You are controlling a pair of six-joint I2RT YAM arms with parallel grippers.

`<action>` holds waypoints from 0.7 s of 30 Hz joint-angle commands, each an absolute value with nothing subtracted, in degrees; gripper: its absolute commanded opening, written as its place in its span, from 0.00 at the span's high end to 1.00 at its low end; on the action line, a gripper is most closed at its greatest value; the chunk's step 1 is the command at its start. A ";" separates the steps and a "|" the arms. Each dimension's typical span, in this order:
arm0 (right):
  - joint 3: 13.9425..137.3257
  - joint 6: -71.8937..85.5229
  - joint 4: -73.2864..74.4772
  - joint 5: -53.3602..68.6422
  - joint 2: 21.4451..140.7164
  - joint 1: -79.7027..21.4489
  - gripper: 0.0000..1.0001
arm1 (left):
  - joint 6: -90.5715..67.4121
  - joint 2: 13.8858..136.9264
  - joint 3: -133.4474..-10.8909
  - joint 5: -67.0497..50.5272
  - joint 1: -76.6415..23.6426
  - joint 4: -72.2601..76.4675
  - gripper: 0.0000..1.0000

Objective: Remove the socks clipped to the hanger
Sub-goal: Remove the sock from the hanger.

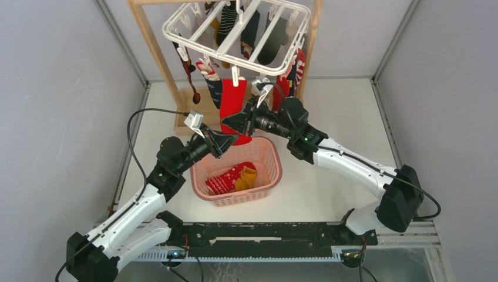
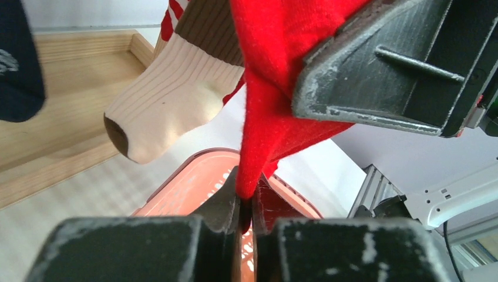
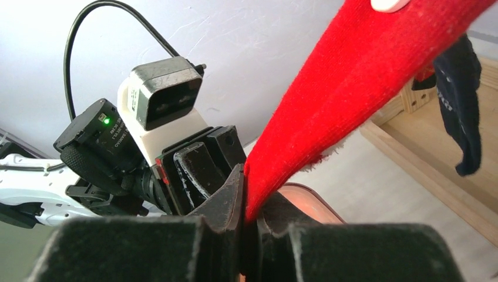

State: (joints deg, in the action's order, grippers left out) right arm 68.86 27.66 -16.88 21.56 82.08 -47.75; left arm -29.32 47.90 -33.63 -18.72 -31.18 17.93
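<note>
**A:** What is the left gripper doing?

**B:** The left gripper (image 2: 245,198) is pinched tight on the lowest tip of a red sock (image 2: 267,53). The fabric disappears between its two fingers.

**A:** And the right?

**B:** The right gripper (image 3: 251,207) is clamped on the same red sock, a little higher up the cloth. It sits just beside the left gripper. The sock runs taut from both grips up toward its clip (image 1: 235,77).

**A:** Where does that clip hang?

**B:** On the near edge of the white hanger (image 1: 176,30), which hangs tilted from the wooden stand (image 1: 154,54) at the far side of the table (image 1: 335,111).

**A:** Are other socks up there?

**B:** Yes. Several are clipped around the frame, dark ones in the far rows and red patterned ones along the near and right edges. A cream sock (image 2: 176,97) with a brown band dangles just left of the red one in the left wrist view, apart from the grippers.

**A:** What lies below?

**B:** A pink basket (image 1: 273,167) stands on the table directly beneath both grippers. A red patterned sock (image 1: 226,180) and a mustard yellow sock (image 1: 248,176) lie in it side by side.
</note>
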 commanded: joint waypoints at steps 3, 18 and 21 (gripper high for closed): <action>71.02 27.91 -17.55 22.99 82.26 -47.75 0.84 | -28.58 47.51 -37.03 -19.98 -31.44 17.03 0.94; 66.66 25.62 -16.01 18.64 78.98 -45.87 0.47 | -26.50 45.79 -44.02 -20.47 -31.02 1.99 0.91; 65.36 25.26 -16.51 17.46 77.77 -45.41 0.43 | -27.28 46.74 -45.29 -21.43 -29.67 0.78 0.90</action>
State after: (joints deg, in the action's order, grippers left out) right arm 66.46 26.81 -15.20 19.59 81.45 -46.28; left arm -27.97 46.28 -40.93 -19.66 -30.94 3.42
